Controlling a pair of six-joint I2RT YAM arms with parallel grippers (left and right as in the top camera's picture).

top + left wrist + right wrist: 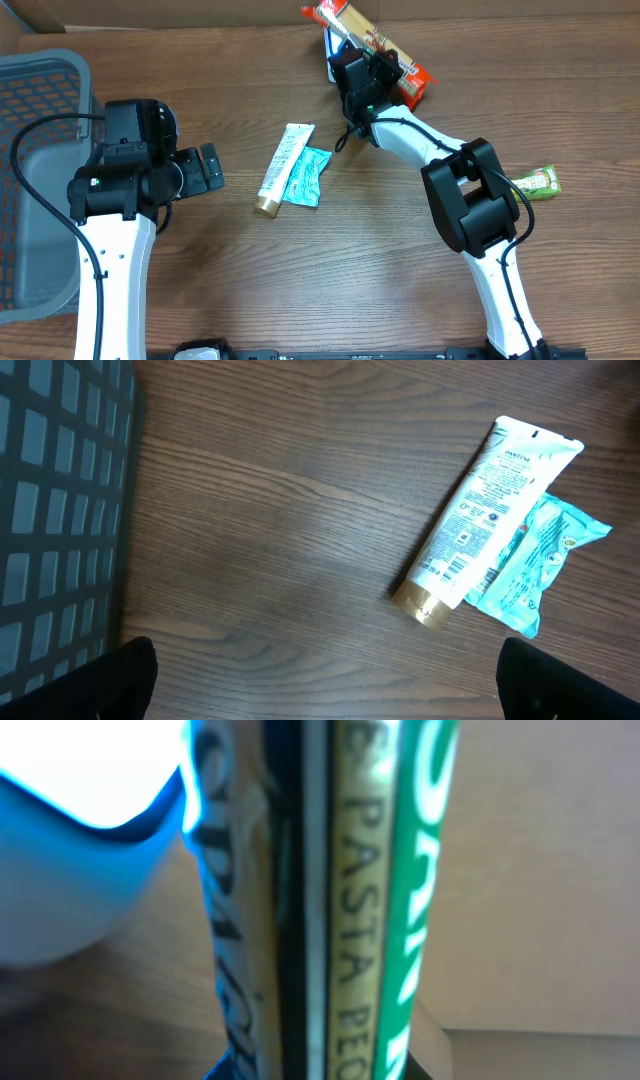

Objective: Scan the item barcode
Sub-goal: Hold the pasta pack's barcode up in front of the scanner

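Note:
The item in hand is a long pasta box (397, 57), red and orange from overhead, lying at the back of the table. My right gripper (364, 72) is shut on it. In the right wrist view the box's narrow edge (360, 900), with "PASTA" lettering and a green stripe, fills the middle, and the fingers are hidden behind it. A blue and white object (80, 870) sits close on its left, blurred. My left gripper (205, 170) hovers open and empty over bare wood (335, 685) at the left.
A white tube with a gold cap (283, 168) (480, 510) lies mid-table beside a teal packet (307, 177) (535, 565). A green packet (535, 183) lies at the right. A grey basket (40, 180) (60, 510) stands at the left edge. Cardboard lines the back.

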